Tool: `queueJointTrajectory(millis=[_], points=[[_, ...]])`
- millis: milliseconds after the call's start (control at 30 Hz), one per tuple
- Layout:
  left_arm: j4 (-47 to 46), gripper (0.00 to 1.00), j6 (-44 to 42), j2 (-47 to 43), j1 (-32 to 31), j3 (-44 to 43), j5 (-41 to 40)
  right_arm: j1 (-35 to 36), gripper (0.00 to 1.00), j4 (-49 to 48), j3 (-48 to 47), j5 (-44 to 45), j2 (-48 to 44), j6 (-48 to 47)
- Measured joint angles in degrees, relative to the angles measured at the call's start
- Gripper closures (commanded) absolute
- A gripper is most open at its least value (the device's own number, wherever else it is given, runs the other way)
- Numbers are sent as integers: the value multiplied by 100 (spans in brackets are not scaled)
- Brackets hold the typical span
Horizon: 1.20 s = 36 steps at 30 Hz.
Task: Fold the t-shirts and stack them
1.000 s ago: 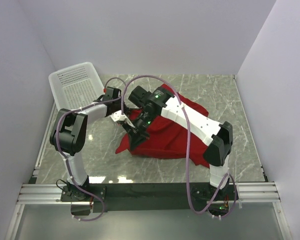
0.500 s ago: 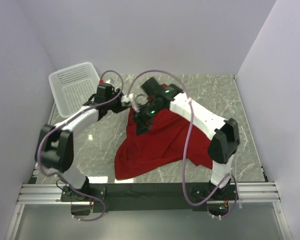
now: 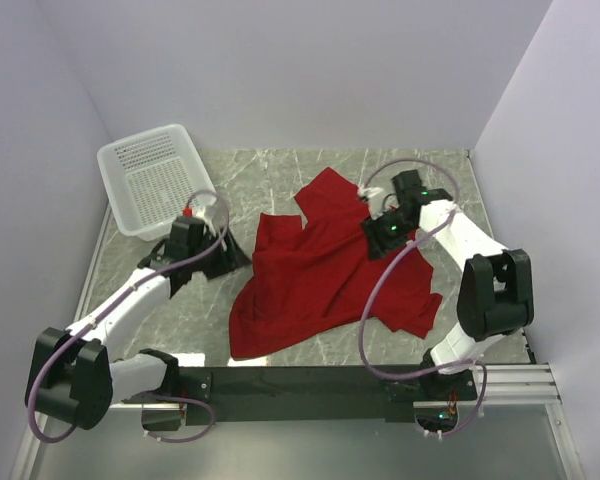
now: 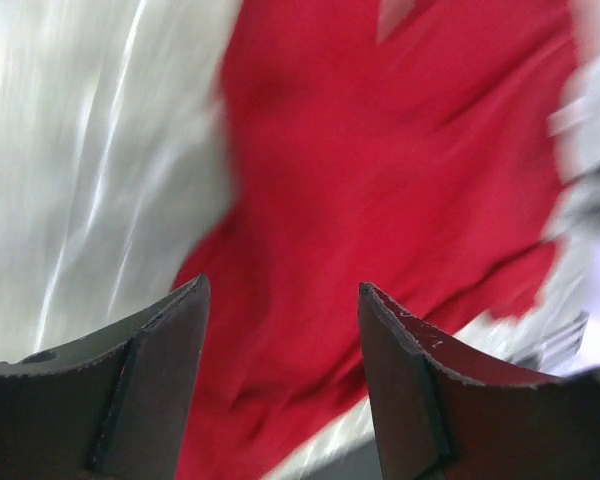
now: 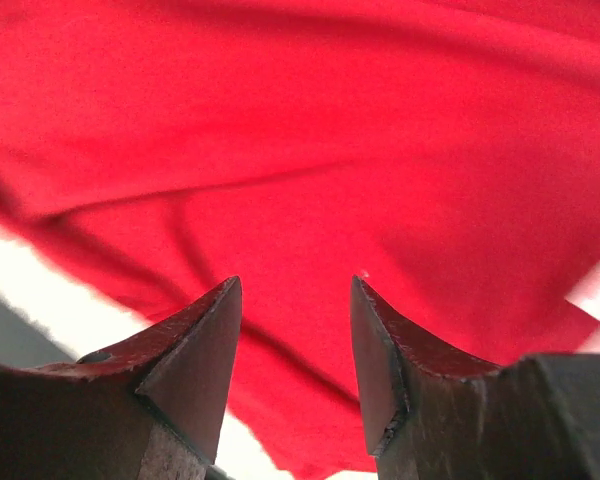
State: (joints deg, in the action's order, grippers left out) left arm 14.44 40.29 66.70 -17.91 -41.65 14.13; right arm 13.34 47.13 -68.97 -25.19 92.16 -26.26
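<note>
Now the left gripper and right gripper are hanging open and empty, having just let go, so the red t-shirt is lying spread but unfolded on the table, awaiting its first fold.

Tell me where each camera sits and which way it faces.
Top external: above and behind the bases, looking down on the marble table, red t-shirt and white mesh basket; both arms show.
Left wrist: on the left arm, facing the t-shirt's edge and table; open left gripper shows.
Right wrist: close over the t-shirt; open right gripper shows.
Shared: the t-shirt.
</note>
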Motion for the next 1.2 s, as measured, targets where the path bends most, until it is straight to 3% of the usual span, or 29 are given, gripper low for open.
queueJointTrajectory(millis=[133, 467, 833, 1033, 1133, 1200], points=[[651, 35, 280, -273, -22, 876, 120, -697, 44, -295, -367, 356, 387, 308], [1137, 34, 656, -544, -72, 1016, 103, -885, 38, -597, -3628, 1080, 2955, 1325], [1287, 34, 898, -328, -297, 1049, 153, -1051, 42, -205, -4435, 1233, 4000, 1316], [1287, 34, 894, 120, -487, 1049, 160, -1051, 52, -114, -4739, 1182, 4275, 1309], [1276, 35, 894, 306, -527, 1051, 160, -1049, 63, -70, -4841, 1126, 4393, 1276], [1244, 35, 898, 400, -560, 1051, 168, -1049, 82, -35, -4865, 1073, 4437, 1250]])
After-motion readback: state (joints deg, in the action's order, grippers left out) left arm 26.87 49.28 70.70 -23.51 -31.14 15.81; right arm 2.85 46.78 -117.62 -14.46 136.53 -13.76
